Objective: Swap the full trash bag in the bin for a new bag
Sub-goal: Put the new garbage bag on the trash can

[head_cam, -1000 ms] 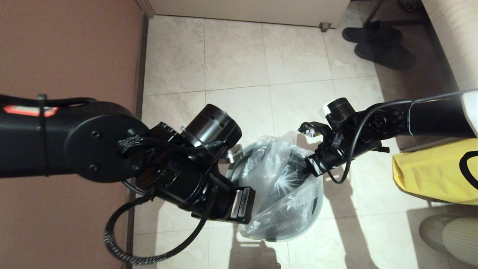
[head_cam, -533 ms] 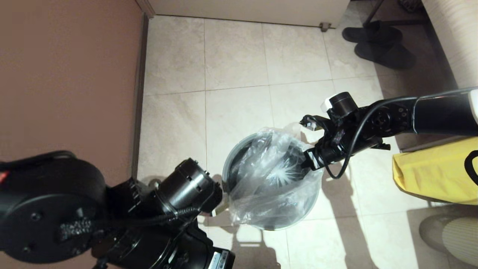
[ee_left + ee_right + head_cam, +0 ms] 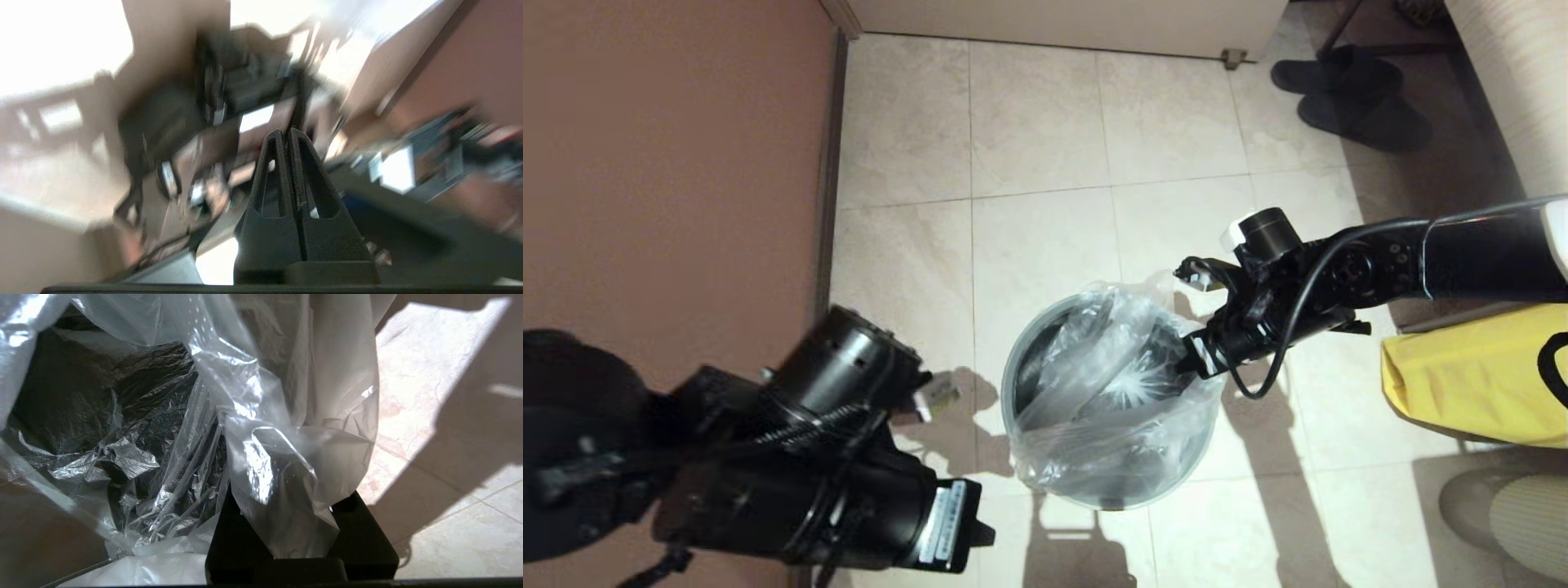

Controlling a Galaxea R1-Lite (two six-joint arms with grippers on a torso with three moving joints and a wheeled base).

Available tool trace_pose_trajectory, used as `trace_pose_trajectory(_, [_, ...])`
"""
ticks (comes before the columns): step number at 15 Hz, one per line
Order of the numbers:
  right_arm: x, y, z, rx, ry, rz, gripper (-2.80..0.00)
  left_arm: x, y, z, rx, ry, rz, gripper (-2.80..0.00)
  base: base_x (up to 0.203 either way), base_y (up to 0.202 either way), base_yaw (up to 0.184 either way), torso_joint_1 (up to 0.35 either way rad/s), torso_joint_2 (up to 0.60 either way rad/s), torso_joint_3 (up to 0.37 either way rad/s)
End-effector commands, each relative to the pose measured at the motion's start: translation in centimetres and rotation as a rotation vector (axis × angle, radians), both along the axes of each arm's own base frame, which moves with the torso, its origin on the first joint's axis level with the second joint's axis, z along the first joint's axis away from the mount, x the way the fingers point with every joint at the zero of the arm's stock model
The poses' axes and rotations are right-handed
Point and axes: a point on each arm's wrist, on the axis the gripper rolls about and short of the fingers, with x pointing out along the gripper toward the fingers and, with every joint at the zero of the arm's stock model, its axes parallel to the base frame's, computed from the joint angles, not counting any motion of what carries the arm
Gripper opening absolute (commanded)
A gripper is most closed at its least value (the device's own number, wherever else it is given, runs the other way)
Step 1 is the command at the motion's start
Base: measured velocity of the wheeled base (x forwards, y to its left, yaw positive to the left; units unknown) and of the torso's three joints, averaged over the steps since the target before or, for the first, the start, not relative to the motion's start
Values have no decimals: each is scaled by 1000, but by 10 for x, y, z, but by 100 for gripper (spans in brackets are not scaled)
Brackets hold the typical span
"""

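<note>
The right pincer (image 3: 1186, 357) is gripping the new bag (image 3: 1107, 392) at the bin's (image 3: 1021, 371) right rim, its fingers closed on a bunched fold of clear plastic, which the right wrist view shows draped over the fingers and hiding them. The bin is standing on the tiled floor (image 3: 1045, 147) in front of the robot, and the bag is sitting partly inside it, crumpled loosely against the black interior, with its lower edge spilling over the near rim and its upper edge rising above the far side. The left pincer (image 3: 288, 141) is hanging low near the brown wall (image 3: 670, 163), well apart from the bin, its fingers pressed together on nothing. A yellow sack (image 3: 1474, 380) is lying to the right, and dark slippers (image 3: 1352, 94) are sitting further back. The likely risk is that only one side of the bag is being held: a pull from the right pincer could drag the thin film out of the bin or tear it, and the unheld left edge could slump inside rather than fold over the rim.
</note>
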Motion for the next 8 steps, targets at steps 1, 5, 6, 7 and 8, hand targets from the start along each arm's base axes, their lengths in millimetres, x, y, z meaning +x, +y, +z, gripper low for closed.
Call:
trace_pose_trajectory(1, [-3, 5, -5, -5, 17, 17, -280, -9, 21, 42, -109, -127, 48, -280, 0, 0, 0, 0, 0, 0])
trace_pose_trajectory(5, [-14, 34, -2, 36, 11, 54, -280, 6, 29, 82, -140, -266, 150, -280, 0, 0, 0, 0, 0, 0])
trace_pose_trajectory(6, [-16, 45, -3, 50, -8, 70, -280, 13, 28, 78, -114, -262, 150, -280, 0, 0, 0, 0, 0, 0])
trace_pose_trajectory(7, [-18, 54, -2, 60, -25, 91, -280, 20, 26, 73, -91, -253, 149, -280, 0, 0, 0, 0, 0, 0])
trace_pose_trajectory(8, [-21, 60, -1, 66, -39, 105, -280, 22, 26, 70, -78, -242, 145, -280, 0, 0, 0, 0, 0, 0])
